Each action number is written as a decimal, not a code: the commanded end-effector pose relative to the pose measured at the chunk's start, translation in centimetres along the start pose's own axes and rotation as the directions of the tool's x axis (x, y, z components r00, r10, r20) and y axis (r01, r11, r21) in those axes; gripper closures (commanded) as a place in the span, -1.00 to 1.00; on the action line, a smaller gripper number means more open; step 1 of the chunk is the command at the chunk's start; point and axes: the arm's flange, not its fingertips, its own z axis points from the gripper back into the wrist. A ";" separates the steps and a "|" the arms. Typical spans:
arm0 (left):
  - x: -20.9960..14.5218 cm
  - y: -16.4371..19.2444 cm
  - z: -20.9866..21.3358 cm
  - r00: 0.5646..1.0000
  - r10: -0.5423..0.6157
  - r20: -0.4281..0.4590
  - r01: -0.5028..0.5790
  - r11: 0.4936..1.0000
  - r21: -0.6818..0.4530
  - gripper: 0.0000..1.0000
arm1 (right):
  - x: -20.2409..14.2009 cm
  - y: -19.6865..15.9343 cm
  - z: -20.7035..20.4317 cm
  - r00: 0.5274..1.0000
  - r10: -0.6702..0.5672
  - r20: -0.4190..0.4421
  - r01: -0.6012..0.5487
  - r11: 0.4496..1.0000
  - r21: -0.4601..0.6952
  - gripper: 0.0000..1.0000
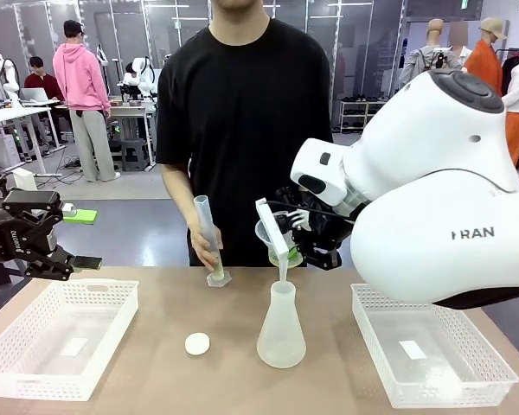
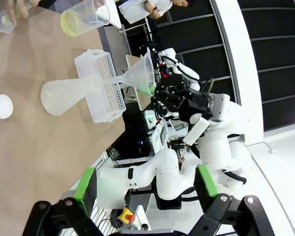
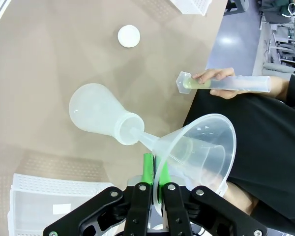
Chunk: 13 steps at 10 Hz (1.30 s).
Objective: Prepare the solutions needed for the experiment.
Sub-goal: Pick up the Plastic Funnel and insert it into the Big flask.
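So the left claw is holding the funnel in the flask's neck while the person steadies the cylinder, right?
Not quite: the right claw holds the funnel in the flask; the right wrist view shows it. The person's hand does steady the cylinder.

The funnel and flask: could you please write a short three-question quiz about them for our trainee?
1. True or false: the funnel has its stem inside the neck of the flask.
2. The right gripper is: A) open above the flask; B) shut on the funnel's rim; C) shut on the flask.
3. What colour is the liquid in the beaker near the funnel?
Key: 1 true; 2 B; 3 pale yellow-green.
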 end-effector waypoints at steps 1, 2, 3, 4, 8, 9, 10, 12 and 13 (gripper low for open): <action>0.2 -0.2 -0.2 1.000 0.002 0.009 -0.002 1.000 -0.026 -1.00 | -0.1 0.1 -0.6 0.999 -0.033 0.005 0.033 0.999 0.000 0.91; 0.2 -0.2 -0.2 1.000 0.002 0.009 -0.002 1.000 -0.026 -1.00 | -0.2 0.2 -0.8 0.999 -0.039 0.008 0.039 0.999 0.008 0.91; 0.2 -0.2 -0.2 1.000 0.002 0.009 -0.002 1.000 -0.026 -1.00 | -0.2 0.5 -1.2 0.999 -0.041 0.010 0.041 0.999 0.017 0.91; 0.2 -0.2 -0.2 1.000 0.002 0.009 -0.002 1.000 -0.026 -1.00 | -0.3 0.7 -1.8 0.999 -0.047 0.013 0.047 0.999 0.026 0.91; 0.2 -0.2 -0.2 1.000 0.002 0.009 -0.002 1.000 -0.026 -1.00 | -0.2 0.9 -4.1 0.998 -0.056 0.031 0.055 0.997 0.048 0.91; 0.2 -0.2 -0.2 1.000 0.002 0.009 -0.002 1.000 -0.026 -1.00 | -0.3 0.9 -4.5 0.998 -0.059 0.029 0.057 0.997 0.054 0.91; 0.2 -0.2 -0.2 1.000 0.002 0.009 -0.002 1.000 -0.026 -1.00 | -0.5 1.0 -4.8 0.998 -0.065 0.022 0.063 0.995 0.079 0.91; 0.2 -0.2 -0.2 1.000 0.002 0.009 -0.002 1.000 -0.026 -1.00 | -0.7 1.1 -4.9 0.997 -0.077 0.023 0.075 0.993 0.088 0.91; 0.2 -0.2 -0.2 1.000 0.002 0.009 -0.002 1.000 -0.026 -1.00 | -0.8 1.2 -4.9 0.996 -0.084 0.017 0.082 0.992 0.091 0.91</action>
